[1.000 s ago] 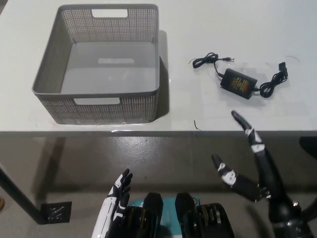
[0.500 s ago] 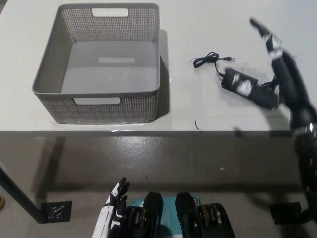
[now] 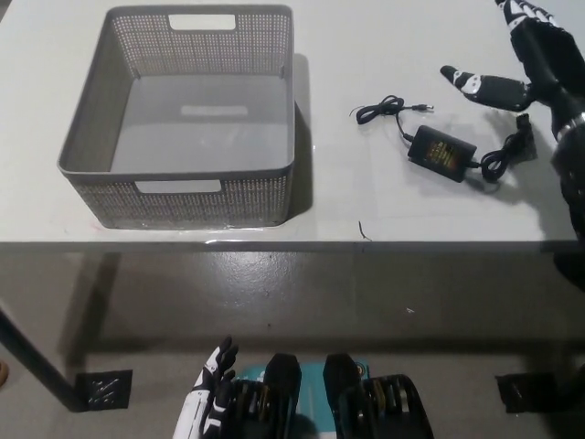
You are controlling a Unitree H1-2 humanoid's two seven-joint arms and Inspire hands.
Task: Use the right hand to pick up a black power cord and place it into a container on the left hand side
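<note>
The black power cord [image 3: 442,146] lies on the white worktop [image 3: 384,197] at about 3 o'clock from the grey perforated basket [image 3: 187,114]: a rectangular adapter brick with a thin coiled lead at each end. The black right hand [image 3: 521,69] hovers just beyond it, fingers spread, holding nothing. The white left hand [image 3: 206,410] rests low at 7 o'clock; its grip is open.
</note>
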